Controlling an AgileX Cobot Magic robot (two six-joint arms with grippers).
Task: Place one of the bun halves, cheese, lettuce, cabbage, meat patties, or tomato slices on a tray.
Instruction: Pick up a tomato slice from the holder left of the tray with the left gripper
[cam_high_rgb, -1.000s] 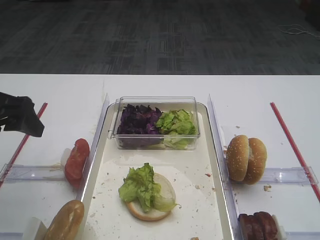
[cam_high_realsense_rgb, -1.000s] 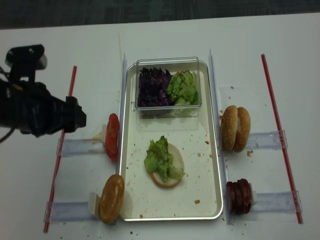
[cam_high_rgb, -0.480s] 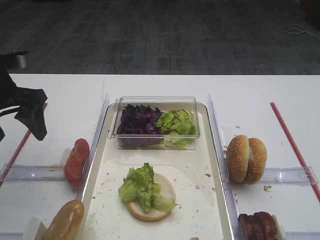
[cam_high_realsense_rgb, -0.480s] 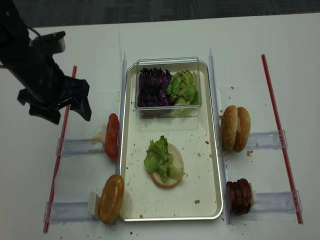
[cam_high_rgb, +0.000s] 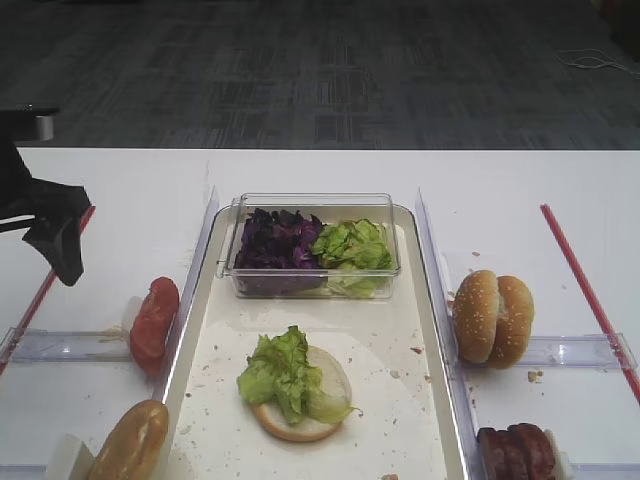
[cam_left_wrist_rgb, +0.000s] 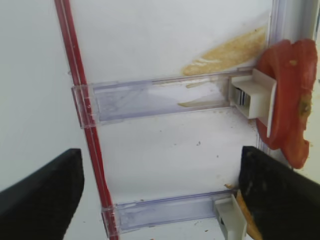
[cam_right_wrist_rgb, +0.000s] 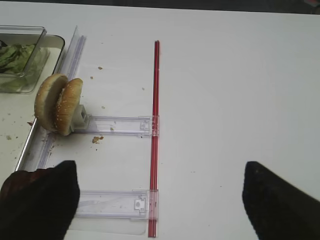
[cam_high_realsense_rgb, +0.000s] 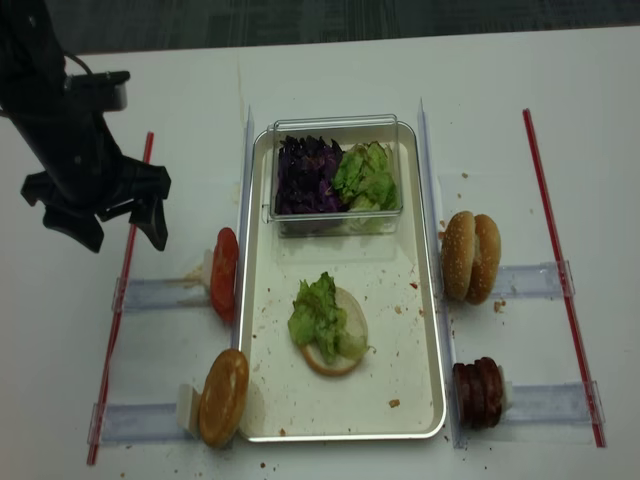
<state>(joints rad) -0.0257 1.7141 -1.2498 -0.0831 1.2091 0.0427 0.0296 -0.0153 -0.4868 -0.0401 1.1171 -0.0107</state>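
Observation:
The tray lies in the middle, and on it is a bun half topped with lettuce. Tomato slices stand on edge in a clear rack just left of the tray; the left wrist view shows them at its right edge. My left gripper hangs open and empty over the table, left of the tomato slices, straddling a red strip. My right gripper is open and empty over the table, right of the seeded bun halves. Cheese is out of view.
A clear tub at the tray's far end holds cabbage and lettuce. Another bun half stands in the near left rack, and meat patties in the near right rack. Red strips mark both outer sides.
My left gripper swung down from pointing sideways to pointing down over the table left of the tomato rack, then drifted slightly left. It stays open. The food has not moved.

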